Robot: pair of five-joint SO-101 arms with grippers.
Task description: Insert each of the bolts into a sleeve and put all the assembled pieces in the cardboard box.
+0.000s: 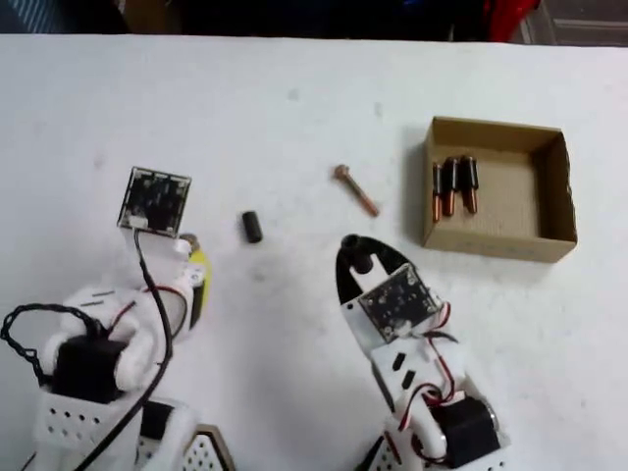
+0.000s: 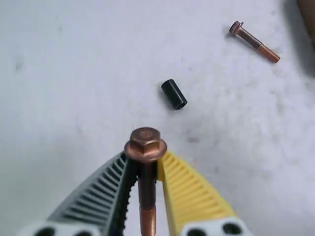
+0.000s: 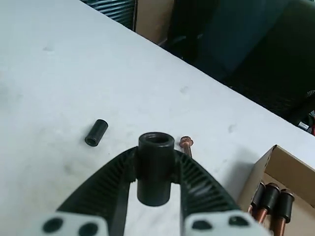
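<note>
The left gripper (image 2: 145, 160) is clenched on a copper bolt (image 2: 146, 147), held by its smooth, rigid shank with the head left free. A spare sleeve (image 1: 252, 227) and a loose bolt (image 1: 355, 189) lie apart. The right gripper (image 3: 155, 163) grasps a black sleeve (image 3: 154, 169), probably light and stiff, bore exposed. Three assembled pieces (image 1: 451, 186) lie in the cardboard box (image 1: 496, 126)
</note>
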